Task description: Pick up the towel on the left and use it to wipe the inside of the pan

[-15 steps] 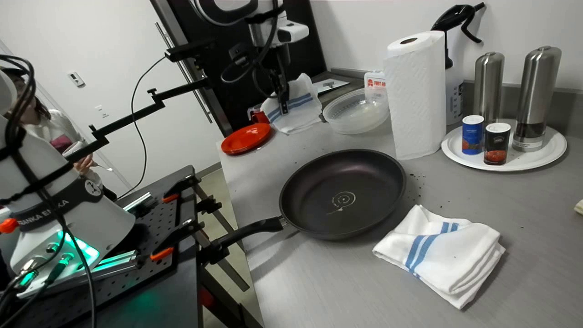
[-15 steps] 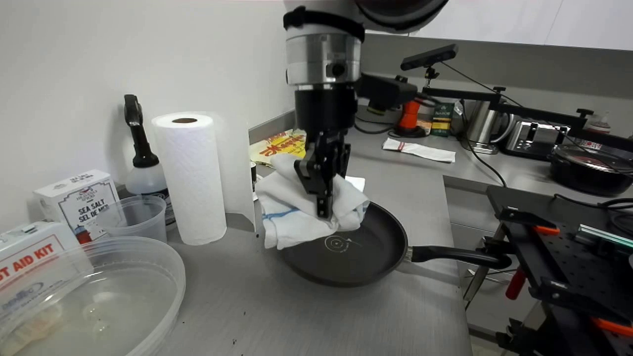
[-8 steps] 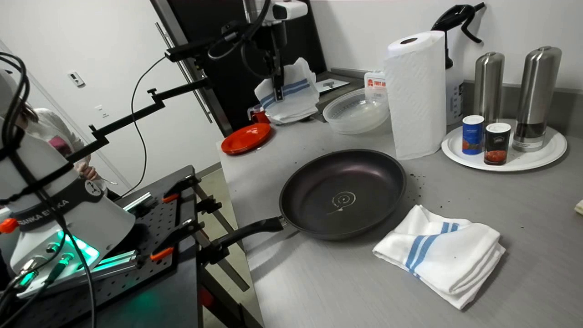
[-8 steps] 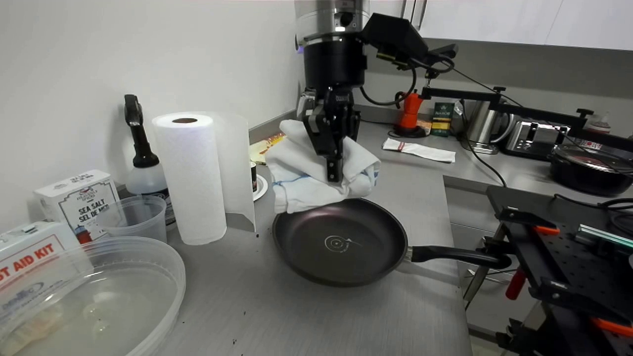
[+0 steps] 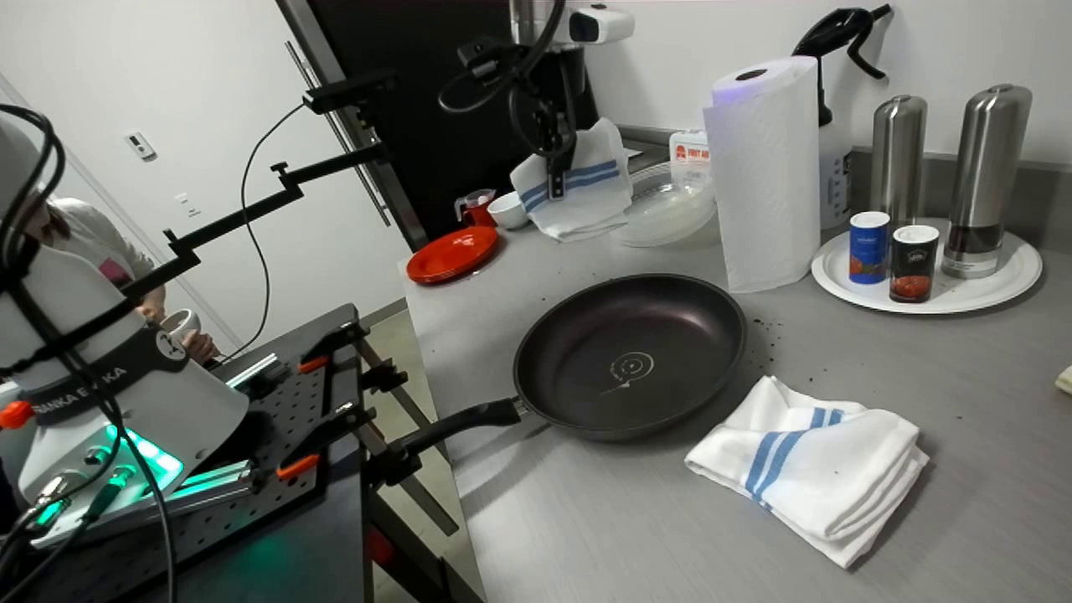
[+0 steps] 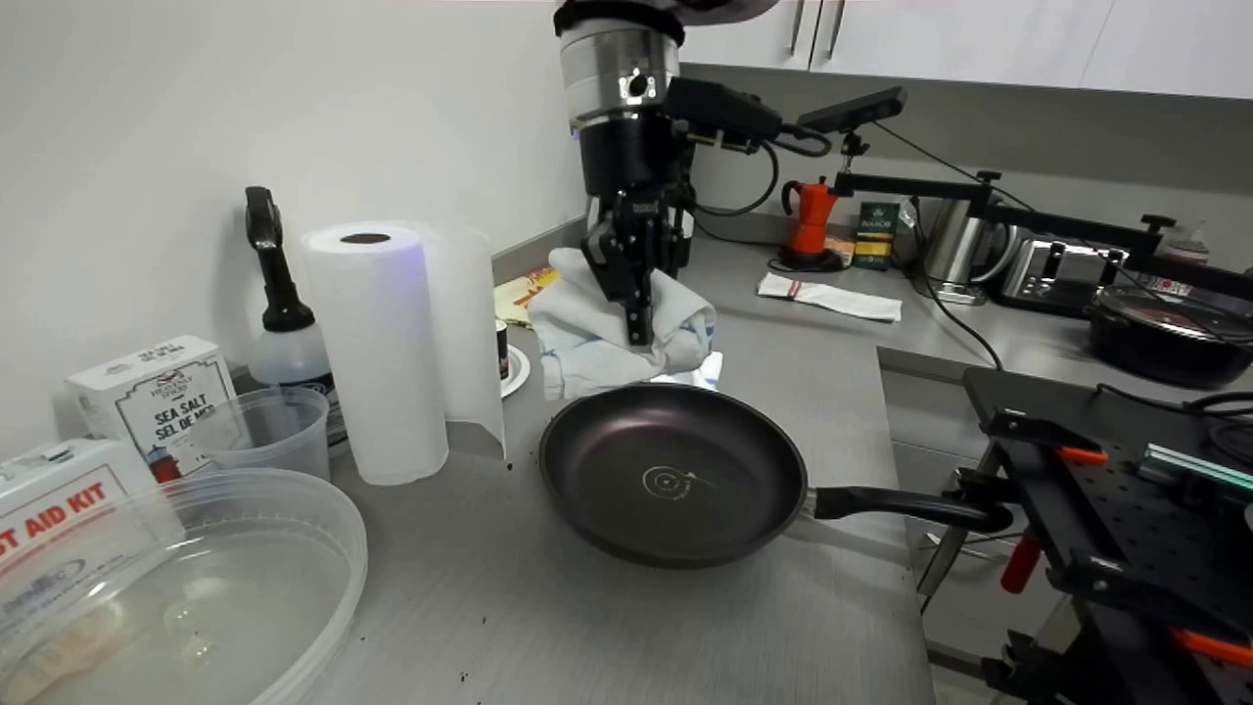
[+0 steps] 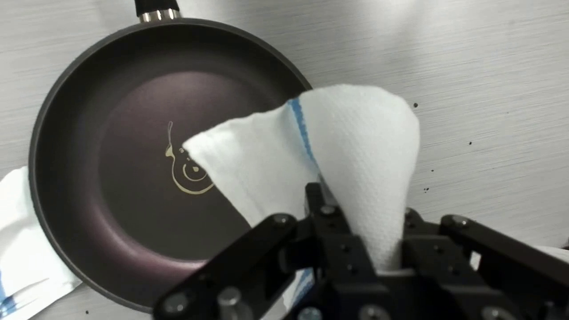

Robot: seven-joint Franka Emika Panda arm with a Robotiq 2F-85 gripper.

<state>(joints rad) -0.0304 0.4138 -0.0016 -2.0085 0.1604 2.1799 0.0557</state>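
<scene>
The held towel, white with blue stripes, hangs bunched in the air in both exterior views (image 5: 596, 188) (image 6: 582, 343) and in the wrist view (image 7: 369, 129). My gripper (image 5: 556, 186) (image 6: 638, 328) (image 7: 360, 204) is shut on it; cloth hides much of one finger in the wrist view. The black pan (image 5: 632, 360) (image 6: 675, 499) (image 7: 155, 178) sits on the counter. The towel is held higher than the pan, and in the wrist view it overlaps the pan's right side. A second folded towel (image 5: 821, 469) (image 7: 26, 249) lies beside the pan.
A paper towel roll (image 5: 766, 184) stands by the wall. A white plate (image 5: 997, 289) holds two steel grinders and small jars. A clear bowl (image 6: 196, 587), a red plate (image 5: 452, 254) and a white bowl (image 5: 508, 211) stand around. The pan handle (image 6: 910, 504) points across the counter edge.
The gripper rose with the towel, uncovering the pan in an exterior view. It then shifted sideways toward the paper towel roll. The pan and folded towel have not moved.
</scene>
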